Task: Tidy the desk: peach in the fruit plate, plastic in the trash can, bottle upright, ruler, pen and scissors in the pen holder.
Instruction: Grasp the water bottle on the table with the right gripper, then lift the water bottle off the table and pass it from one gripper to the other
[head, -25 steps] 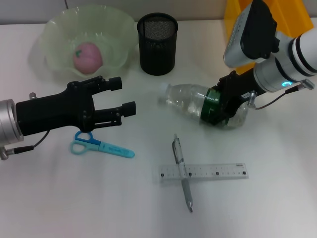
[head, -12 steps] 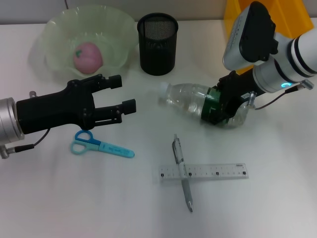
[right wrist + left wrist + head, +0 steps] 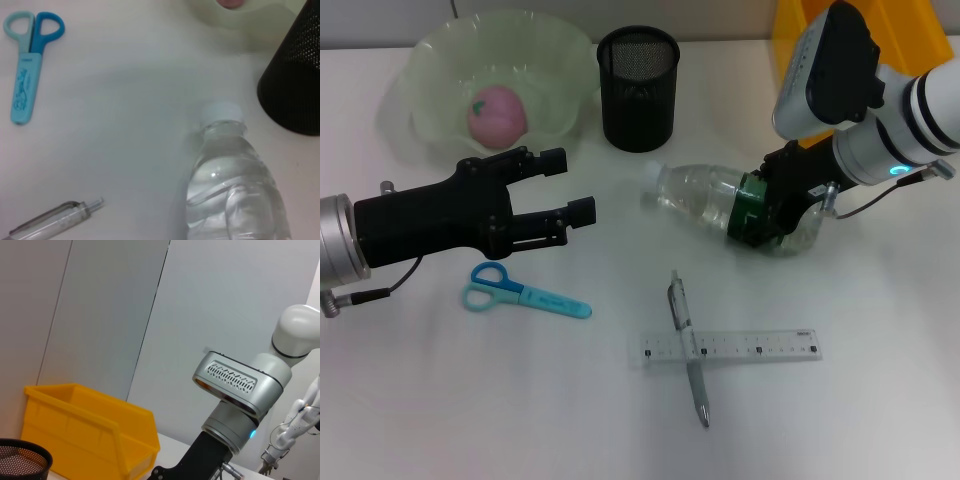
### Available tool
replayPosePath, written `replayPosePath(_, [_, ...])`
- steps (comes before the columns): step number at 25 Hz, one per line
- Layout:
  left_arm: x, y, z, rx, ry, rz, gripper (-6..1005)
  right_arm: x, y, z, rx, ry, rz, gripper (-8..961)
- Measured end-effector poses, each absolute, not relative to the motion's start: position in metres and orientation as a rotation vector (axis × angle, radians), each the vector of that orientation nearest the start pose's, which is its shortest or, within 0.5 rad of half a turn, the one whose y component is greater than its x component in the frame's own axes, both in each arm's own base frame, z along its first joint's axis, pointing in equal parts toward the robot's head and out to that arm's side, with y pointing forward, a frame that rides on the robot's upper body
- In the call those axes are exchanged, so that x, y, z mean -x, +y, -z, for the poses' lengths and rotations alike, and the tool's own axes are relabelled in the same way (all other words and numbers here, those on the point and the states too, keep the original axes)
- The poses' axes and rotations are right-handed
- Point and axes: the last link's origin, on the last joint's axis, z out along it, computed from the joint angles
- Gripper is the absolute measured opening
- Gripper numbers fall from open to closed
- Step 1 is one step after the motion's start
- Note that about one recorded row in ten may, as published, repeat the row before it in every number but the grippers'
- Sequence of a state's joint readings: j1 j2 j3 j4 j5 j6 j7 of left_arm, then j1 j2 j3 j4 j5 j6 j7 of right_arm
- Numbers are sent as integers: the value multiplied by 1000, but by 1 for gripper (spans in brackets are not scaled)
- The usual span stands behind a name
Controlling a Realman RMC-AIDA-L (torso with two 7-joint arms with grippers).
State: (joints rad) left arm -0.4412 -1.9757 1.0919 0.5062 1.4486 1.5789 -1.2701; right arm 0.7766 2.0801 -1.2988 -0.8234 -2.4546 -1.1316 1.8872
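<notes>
Nearest you: the pen (image 3: 688, 347) lies across the ruler (image 3: 730, 346) on the desk (image 3: 470, 400), the two touching where they cross. The right wrist view catches only the pen's clear end (image 3: 52, 220).

Next back, on the left, the scissors (image 3: 523, 293) lie flat with their blue handles toward the left arm. Your left gripper (image 3: 567, 188) hovers just above and behind them, fingers spread wide with nothing between them.

Mid-desk, the bottle (image 3: 725, 205) lies on its side, white cap pointing left and green label at the right gripper (image 3: 768, 208). The black fingers are clamped on the bottle's lower body, at the label. The right wrist view shows the bottle's cap and neck (image 3: 225, 165) close up.

Farther back, the black mesh pen holder (image 3: 638, 87) stands upright behind the bottle cap. To its left, the peach (image 3: 497, 115) already sits in the pale green fruit plate (image 3: 560, 60).

Farthest back on the right is a yellow bin (image 3: 790, 25), partly hidden behind the right arm; the left wrist view shows it too (image 3: 90, 440).
</notes>
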Motion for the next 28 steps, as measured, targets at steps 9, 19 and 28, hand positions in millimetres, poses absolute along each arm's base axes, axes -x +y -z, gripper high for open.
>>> replayPosePath(9, [258,311,-4,2685,-581,1018,716,-200,402,43,2767,291,318,763])
replayPosePath(19, [257,312,-5,2669,-580,1036,711,-197,395,37,2780,300,156,753])
replayPosePath(28, [246,315,0,2529,-625,1192,708,-202,374,22,2702,229,-434,753])
